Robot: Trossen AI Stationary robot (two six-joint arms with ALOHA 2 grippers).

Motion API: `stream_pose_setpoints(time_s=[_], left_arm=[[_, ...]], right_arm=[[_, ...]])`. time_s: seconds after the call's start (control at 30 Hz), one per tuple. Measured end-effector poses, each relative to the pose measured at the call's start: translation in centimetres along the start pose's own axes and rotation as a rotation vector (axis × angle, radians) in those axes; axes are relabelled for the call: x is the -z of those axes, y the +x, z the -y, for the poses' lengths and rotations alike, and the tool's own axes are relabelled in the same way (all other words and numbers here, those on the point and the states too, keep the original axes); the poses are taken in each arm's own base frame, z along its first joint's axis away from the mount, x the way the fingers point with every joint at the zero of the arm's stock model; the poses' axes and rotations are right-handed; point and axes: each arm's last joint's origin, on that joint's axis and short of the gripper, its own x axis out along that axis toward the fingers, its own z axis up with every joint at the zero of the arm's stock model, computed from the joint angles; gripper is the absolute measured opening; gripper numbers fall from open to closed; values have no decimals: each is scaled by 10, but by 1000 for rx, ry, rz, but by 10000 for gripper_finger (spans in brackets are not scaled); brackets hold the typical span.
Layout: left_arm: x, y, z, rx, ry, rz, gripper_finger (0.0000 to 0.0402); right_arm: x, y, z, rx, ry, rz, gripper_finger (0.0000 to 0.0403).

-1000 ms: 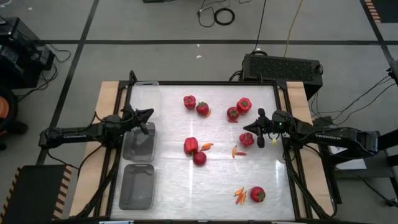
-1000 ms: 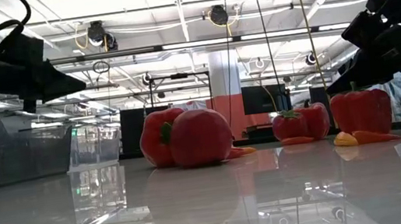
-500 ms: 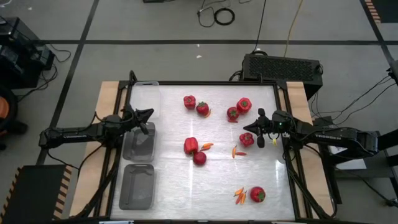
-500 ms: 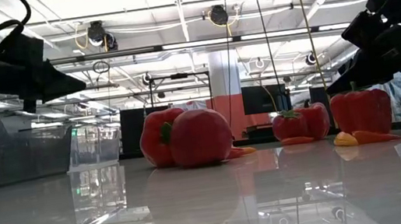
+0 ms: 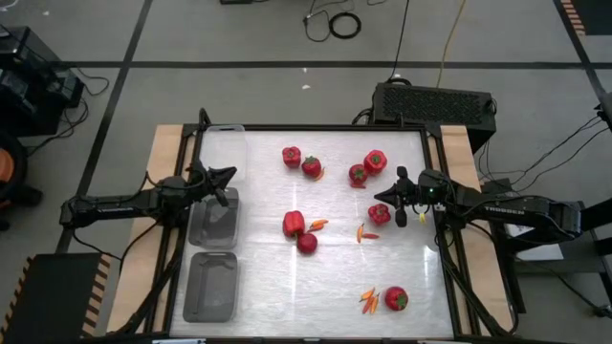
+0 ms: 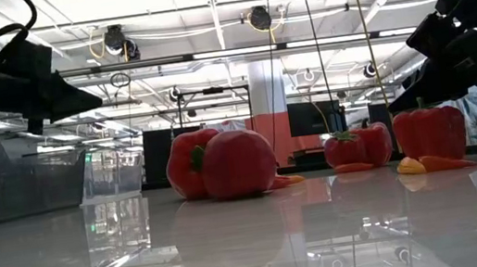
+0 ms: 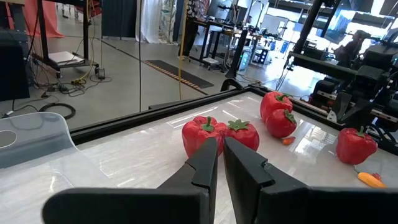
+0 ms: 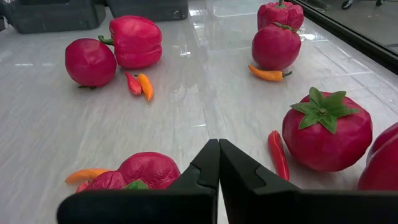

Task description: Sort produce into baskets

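Red bell peppers and tomatoes lie scattered on the white table: a pepper [image 5: 294, 224] and a tomato [image 5: 307, 243] at the centre, several at the far side [image 5: 312, 167], and a tomato [image 5: 395, 298] with chilies [image 5: 368, 301] near the front. Three clear baskets [image 5: 212, 222] stand in a row along the left edge. My left gripper [image 5: 229, 175] [image 7: 219, 146] hangs shut above the far end of the middle basket, touching nothing. My right gripper [image 5: 378, 198] [image 8: 217, 149] hangs shut just above and beside a pepper [image 8: 140, 171] at the right, apart from it.
A black raised frame [image 5: 435, 191] borders the table. A tomato [image 8: 323, 130] and a red chili [image 8: 278, 154] lie close ahead of my right gripper. An orange chili [image 5: 363, 232] lies beside the right pepper. Bare table [image 5: 287, 291] spreads between the centre produce and the front edge.
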Motion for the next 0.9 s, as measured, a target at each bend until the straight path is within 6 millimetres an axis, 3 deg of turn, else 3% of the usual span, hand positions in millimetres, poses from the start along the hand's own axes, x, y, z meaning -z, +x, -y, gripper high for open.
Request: stream_pose_setpoints(time_s=[0.4, 0.57, 0.63, 0.9], left_arm=[[-1, 0, 0, 2, -14, 7, 35], [-2, 0, 0, 6, -238, 16, 35], [-2, 0, 0, -10, -242, 26, 35], [-20, -3, -4, -208, -315, 262, 35]], right_arm=[[-2, 0, 0, 1, -4, 16, 2], [-15, -1, 0, 3, 15, 154, 2], [-22, -2, 0, -1, 37, 222, 2], [-43, -8, 0, -33, 152, 383, 2]])
